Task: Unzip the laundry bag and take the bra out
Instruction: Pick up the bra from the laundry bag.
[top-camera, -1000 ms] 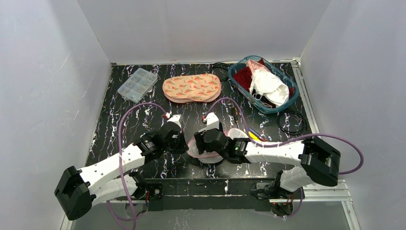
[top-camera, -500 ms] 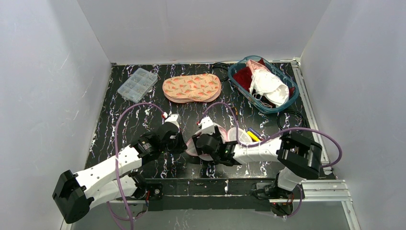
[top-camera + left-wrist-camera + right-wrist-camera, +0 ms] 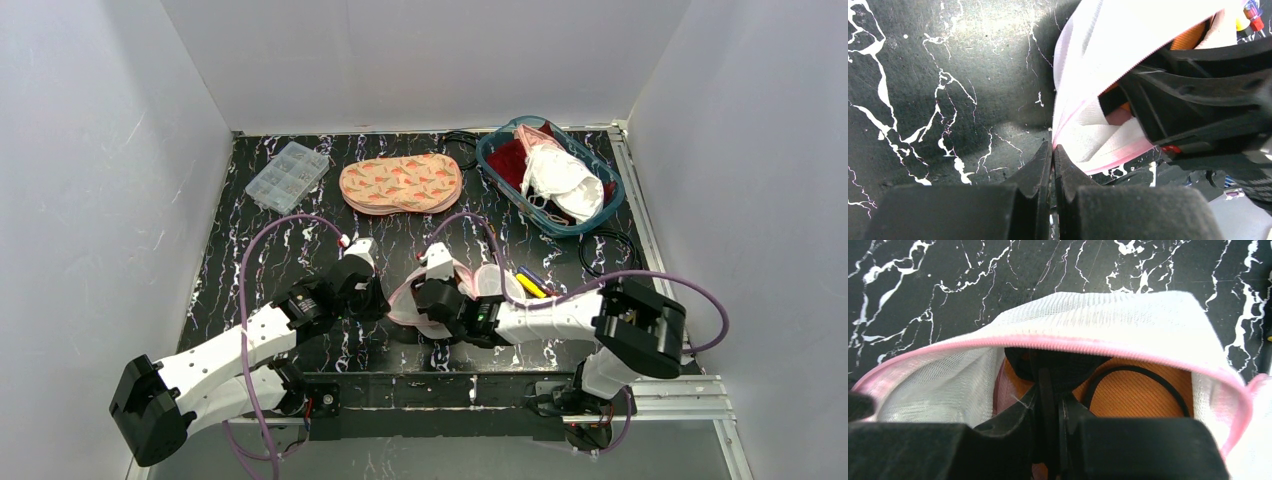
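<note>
The white mesh laundry bag (image 3: pixel 1088 315) with a pink zip edge lies open near the table's front, between both arms. My left gripper (image 3: pixel 1053 146) is shut on the bag's pink edge (image 3: pixel 1098 135) at its left corner. The orange bra (image 3: pixel 1143 395) with black trim shows inside the mouth. My right gripper (image 3: pixel 1050 377) reaches into the opening, and its jaws have closed on a black part of the bra. In the top view, the left gripper (image 3: pixel 383 303) and right gripper (image 3: pixel 428 300) meet at the bag (image 3: pixel 402 293).
A teal basket (image 3: pixel 490 160) of clothes stands at the back right. A patterned orange pouch (image 3: pixel 400 183) and a clear organiser box (image 3: pixel 287 176) lie at the back. Pens (image 3: pixel 530 282) and a black cable ring (image 3: pixel 610 255) lie right of the bag.
My right gripper has moved down into the bag's mouth and closed from wide open onto the bra. The left gripper has held its grip on the bag's edge.
</note>
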